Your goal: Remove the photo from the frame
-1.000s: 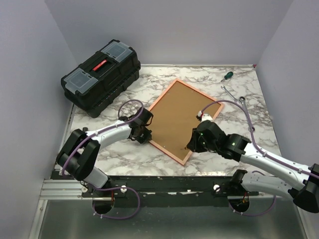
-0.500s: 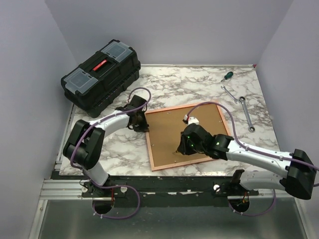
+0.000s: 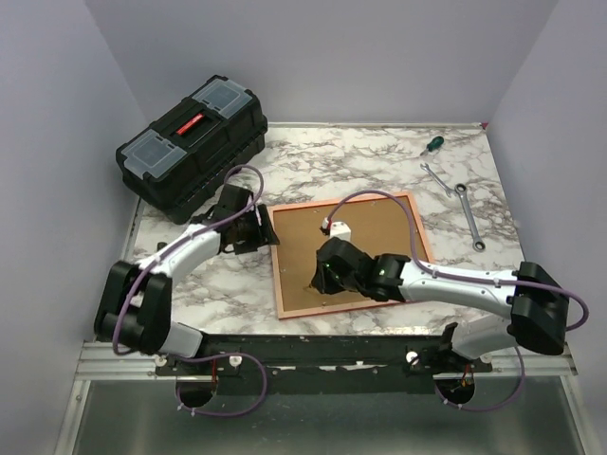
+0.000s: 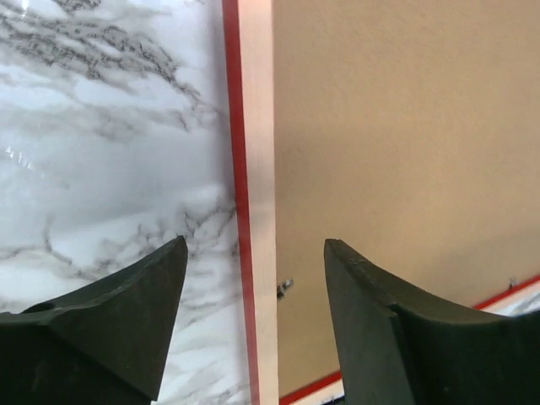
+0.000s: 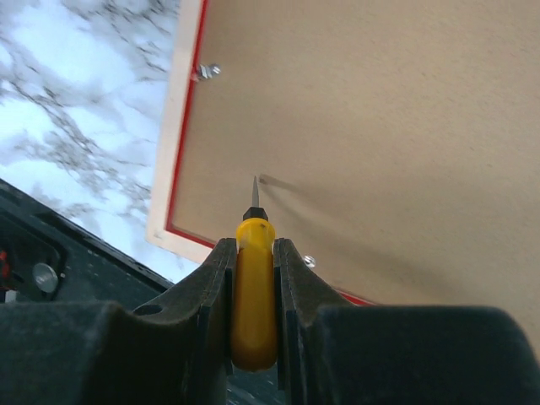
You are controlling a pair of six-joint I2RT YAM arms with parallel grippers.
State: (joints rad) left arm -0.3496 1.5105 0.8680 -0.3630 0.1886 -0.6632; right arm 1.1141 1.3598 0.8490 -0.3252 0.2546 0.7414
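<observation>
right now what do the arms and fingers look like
The left arm and right arm have white tubular links and black joints, each with a looping purple cable. The fingers are dark, tapered wedges.

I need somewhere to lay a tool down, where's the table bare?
Bare marble behind the frame, between the toolbox and the green screwdriver; a smaller patch left of the frame, by the near edge. Wrenches crowd the right side.

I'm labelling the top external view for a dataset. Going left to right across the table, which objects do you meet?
Left to right: black toolbox → red frame, lying back-side up → long wrench.
</observation>
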